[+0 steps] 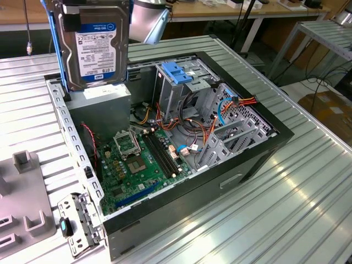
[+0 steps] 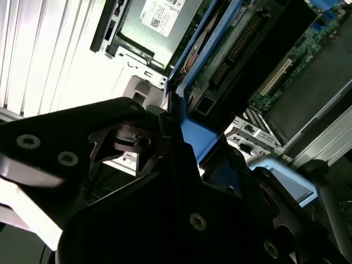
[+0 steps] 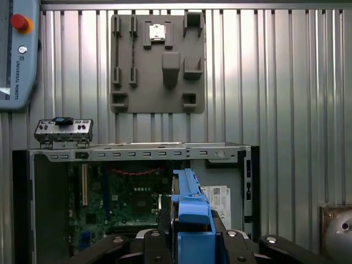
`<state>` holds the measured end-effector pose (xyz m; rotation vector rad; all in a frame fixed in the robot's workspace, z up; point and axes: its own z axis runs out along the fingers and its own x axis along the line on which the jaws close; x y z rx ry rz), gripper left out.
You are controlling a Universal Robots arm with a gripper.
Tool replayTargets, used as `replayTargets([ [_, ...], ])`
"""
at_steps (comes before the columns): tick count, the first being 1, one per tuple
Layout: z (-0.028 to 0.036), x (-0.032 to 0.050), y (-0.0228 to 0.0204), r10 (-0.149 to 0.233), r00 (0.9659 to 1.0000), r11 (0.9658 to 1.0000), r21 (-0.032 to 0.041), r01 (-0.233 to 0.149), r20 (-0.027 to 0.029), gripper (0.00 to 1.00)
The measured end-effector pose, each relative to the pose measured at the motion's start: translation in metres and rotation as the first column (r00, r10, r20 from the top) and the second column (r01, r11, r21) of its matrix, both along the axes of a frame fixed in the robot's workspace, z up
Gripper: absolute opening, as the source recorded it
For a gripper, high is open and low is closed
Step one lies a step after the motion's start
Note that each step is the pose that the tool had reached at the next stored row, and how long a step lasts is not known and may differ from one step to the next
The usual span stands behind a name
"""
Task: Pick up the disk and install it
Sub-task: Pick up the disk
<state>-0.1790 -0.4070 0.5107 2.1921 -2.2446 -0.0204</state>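
The flat silver-metal disk [image 1: 102, 47], white-and-blue labelled and framed in blue plastic rails, hangs on edge at eleven o'clock in the exterior view, above the grey metal box [image 1: 102, 102] inside the open black computer case [image 1: 242, 165]. The black gripper [image 3: 191, 234] is clenched on its rails. I reckon those rails could flex, and a slip would drop it onto the green motherboard [image 1: 137, 159]. Loose orange and red cables [image 1: 245, 101], at two o'clock of that board, could snag it.

Robotics lab, plainly; ribbed aluminium table [image 1: 308, 192] carrying an opened computer case [image 1: 250, 165]. Wooden workbenches [image 1: 220, 11] behind; a teach pendant [image 3: 19, 55] near a grey fixture plate [image 3: 158, 63].
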Motion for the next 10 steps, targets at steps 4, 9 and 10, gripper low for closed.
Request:
replayTargets([
  [4,-0.0015,0.006,-0.0006,-0.002,1.0,1.0,0.0,0.002,-0.0001,0.37],
  [9,-0.0034,0.022,-0.0008,-0.004,1.0,1.0,-0.0005,0.004,-0.0001,0.37],
  [10,-0.0037,0.0266,-0.0008,-0.004,1.0,1.0,-0.0008,0.004,-0.0001,0.37],
])
